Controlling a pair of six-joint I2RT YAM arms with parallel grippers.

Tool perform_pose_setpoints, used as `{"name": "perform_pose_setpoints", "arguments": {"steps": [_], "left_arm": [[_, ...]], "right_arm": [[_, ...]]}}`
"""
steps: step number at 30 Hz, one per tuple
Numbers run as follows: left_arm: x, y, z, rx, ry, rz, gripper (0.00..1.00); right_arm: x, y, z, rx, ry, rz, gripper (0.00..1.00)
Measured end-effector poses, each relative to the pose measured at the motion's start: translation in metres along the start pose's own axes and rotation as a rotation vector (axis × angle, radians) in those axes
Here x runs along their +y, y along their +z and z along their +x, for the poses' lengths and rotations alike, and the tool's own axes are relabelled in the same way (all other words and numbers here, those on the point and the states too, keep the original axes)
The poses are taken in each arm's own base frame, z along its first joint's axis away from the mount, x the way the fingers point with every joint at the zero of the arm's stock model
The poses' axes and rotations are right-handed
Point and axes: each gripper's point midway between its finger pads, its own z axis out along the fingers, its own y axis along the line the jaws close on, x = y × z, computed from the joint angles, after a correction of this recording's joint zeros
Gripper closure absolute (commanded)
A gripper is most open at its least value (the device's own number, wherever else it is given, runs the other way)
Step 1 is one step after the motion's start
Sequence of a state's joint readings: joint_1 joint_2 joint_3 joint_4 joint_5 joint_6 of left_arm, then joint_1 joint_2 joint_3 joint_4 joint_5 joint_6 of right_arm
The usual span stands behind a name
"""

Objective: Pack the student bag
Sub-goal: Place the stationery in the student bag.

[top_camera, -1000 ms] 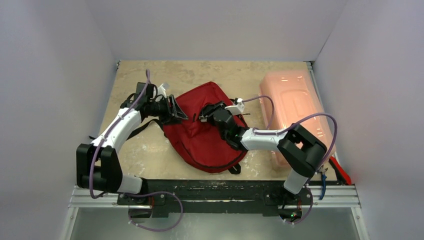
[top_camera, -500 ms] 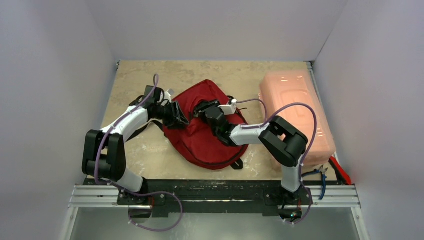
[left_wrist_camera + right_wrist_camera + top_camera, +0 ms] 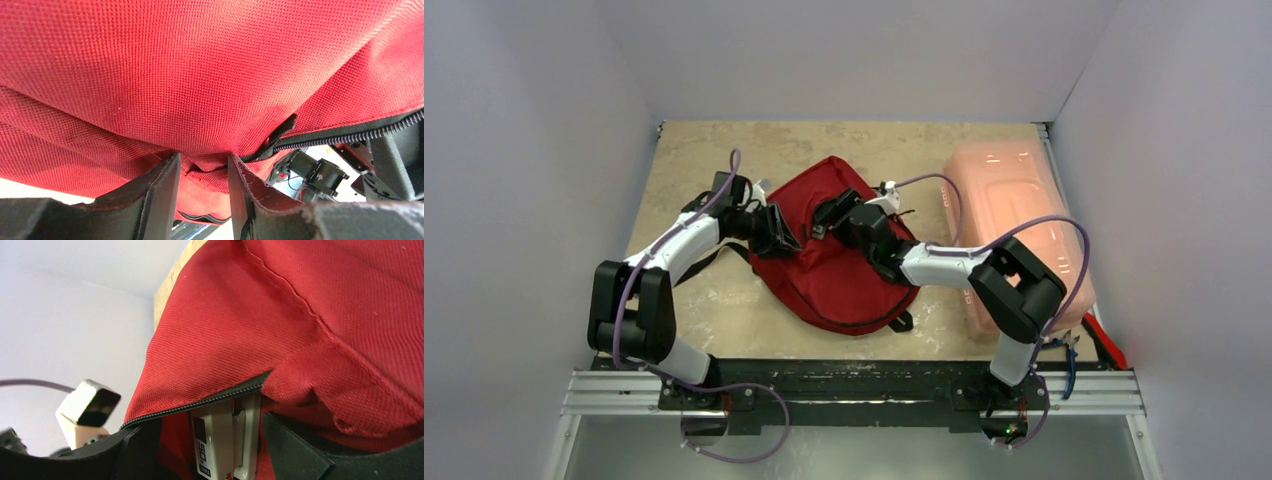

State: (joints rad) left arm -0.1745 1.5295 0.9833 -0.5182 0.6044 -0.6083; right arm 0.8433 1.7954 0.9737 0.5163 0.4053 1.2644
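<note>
The dark red student bag [image 3: 839, 275] lies in the middle of the table, its rounded end towards the near edge. My left gripper [image 3: 779, 232] is at its left edge, shut on a fold of red fabric [image 3: 204, 167] just beside the black zipper [image 3: 350, 135]. My right gripper [image 3: 829, 215] is at the bag's top. Its fingers [image 3: 295, 450] stand around a white stapler [image 3: 225, 440], which sits under the lifted zipper edge [image 3: 200, 402] at the bag's opening [image 3: 172, 445]. Inside the bag is hidden.
A pale pink translucent box [image 3: 1014, 220] lies along the right side, close to the right arm's elbow. Red and blue handled tools [image 3: 1104, 345] lie at the near right corner. A black bag strap [image 3: 714, 255] trails left under the left arm.
The right gripper has barely moved near the bag's top and its elbow has swung right. The left arm reached further down a second ago, then stayed still.
</note>
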Motion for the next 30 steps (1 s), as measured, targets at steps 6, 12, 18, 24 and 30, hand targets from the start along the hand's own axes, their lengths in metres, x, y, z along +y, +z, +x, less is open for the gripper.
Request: {"name": "perform_pose_setpoints", "arguments": {"steps": [6,12,18,24,30], "left_arm": [[-0.003,-0.007,0.001,-0.009,0.004,0.001,0.61],[-0.007,-0.012,0.001,-0.022,0.016,0.011,0.61],[-0.008,-0.012,0.001,-0.020,0.017,0.018,0.61],[-0.007,-0.012,0.001,-0.023,0.015,0.011,0.61],[-0.011,-0.019,0.002,-0.035,0.024,0.014,0.58]], "right_arm": [[-0.007,-0.020,0.002,0.102,-0.172,-0.051,0.51],[-0.001,-0.016,0.015,0.171,-0.234,-0.133,0.92],[0.039,0.019,0.035,0.220,-0.235,-0.257,0.92],[0.042,0.015,0.039,0.272,-0.249,-0.251,0.92],[0.025,-0.026,0.027,0.330,-0.279,-0.117,0.92]]}}
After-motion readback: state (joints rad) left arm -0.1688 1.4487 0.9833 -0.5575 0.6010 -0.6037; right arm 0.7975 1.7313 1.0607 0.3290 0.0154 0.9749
